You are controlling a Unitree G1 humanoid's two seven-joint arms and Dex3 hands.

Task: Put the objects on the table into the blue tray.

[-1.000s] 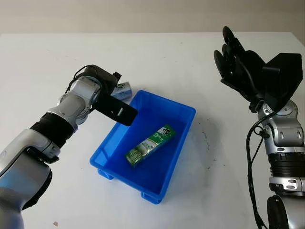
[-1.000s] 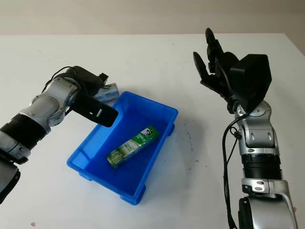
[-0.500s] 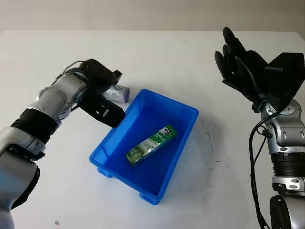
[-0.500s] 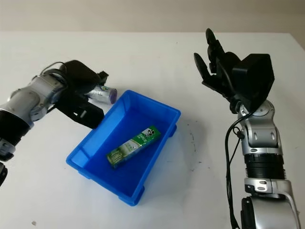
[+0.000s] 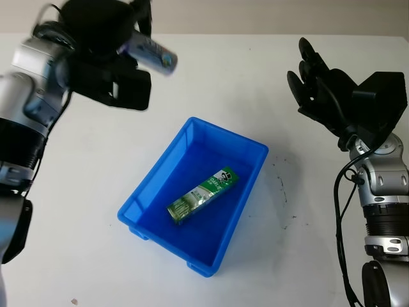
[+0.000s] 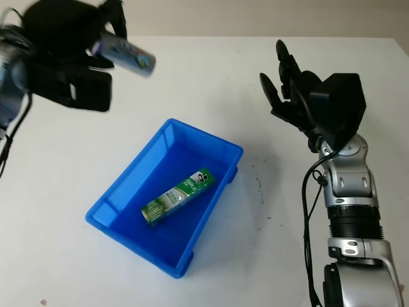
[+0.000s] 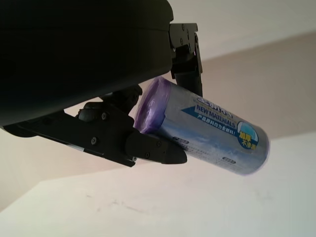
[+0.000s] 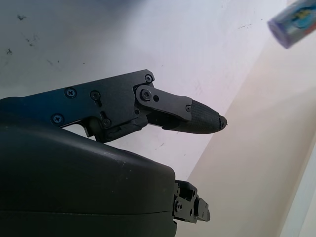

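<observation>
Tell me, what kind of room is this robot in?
Probably a robot practice lab. There is a plain white table with just a blue tray for sorting, a green carton inside it, and the left hand holding a purple roll.

Silver jointed arms, black hands [image 5: 332,96], black cables, screwed fingers [image 8: 185,112]

Left hand [image 5: 105,61] lifted the purple-capped cylinder [image 5: 152,54] off the table (from the tray's 11 o'clock corner), raising it well above.
</observation>
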